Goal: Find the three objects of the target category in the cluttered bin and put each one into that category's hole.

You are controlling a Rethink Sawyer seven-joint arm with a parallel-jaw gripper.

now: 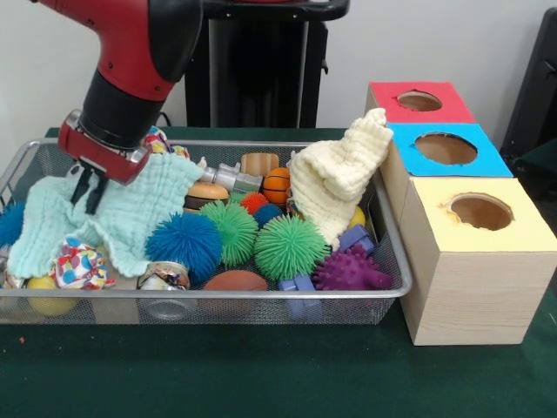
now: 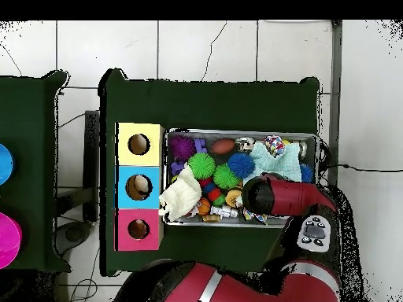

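Observation:
The wire mesh bin holds many toys; in the overhead view its rim shows too. My gripper hangs low over the bin's left end, against a mint cloth spread there. In the overhead view the arm covers the gripper, and the mint cloth shows beside it. A cream cloth is heaped at the bin's right end. Between them lie a blue spiky ball, two green spiky balls, a purple one, a small basketball and a brown football.
Three wooden boxes with round holes stand right of the bin: red top, blue top, yellow top. A patterned fabric ball, a yellow ball and purple blocks lie along the bin's front.

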